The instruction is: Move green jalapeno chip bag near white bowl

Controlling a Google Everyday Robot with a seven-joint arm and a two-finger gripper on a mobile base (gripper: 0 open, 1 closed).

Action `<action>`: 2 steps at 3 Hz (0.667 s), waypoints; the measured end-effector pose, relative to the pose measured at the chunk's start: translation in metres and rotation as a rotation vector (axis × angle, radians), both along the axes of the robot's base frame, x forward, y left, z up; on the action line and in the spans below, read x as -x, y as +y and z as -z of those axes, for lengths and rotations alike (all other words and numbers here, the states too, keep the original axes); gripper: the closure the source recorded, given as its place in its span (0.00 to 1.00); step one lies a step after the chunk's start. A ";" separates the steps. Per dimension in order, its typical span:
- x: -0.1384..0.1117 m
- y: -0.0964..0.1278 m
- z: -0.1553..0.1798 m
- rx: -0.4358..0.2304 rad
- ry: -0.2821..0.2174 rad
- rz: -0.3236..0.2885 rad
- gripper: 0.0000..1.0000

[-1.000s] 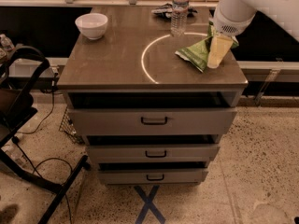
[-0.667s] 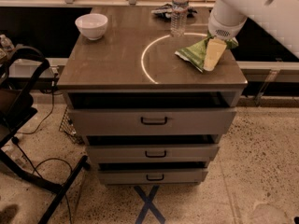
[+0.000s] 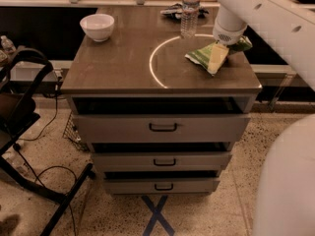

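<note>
Grasp step: gripper (image 3: 216,59) on green jalapeno chip bag (image 3: 199,57), counter (image 3: 123,65) right side; jaws' state cannot tell. Next: secure hold, carry left to white bowl (image 3: 97,26).

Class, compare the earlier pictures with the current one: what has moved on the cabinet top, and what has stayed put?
The gripper has shifted slightly leftward in the view and lower over the green jalapeno chip bag. It does not have hold of the bag yet. The bag, the white bowl and the water bottle stayed in place.
</note>
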State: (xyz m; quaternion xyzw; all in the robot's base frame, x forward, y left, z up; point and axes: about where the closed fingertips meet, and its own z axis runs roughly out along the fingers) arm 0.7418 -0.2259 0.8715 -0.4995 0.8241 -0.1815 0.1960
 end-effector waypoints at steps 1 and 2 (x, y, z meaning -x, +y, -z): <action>-0.002 0.000 0.004 -0.001 0.004 0.001 0.46; -0.002 -0.001 0.008 0.000 0.009 0.001 0.77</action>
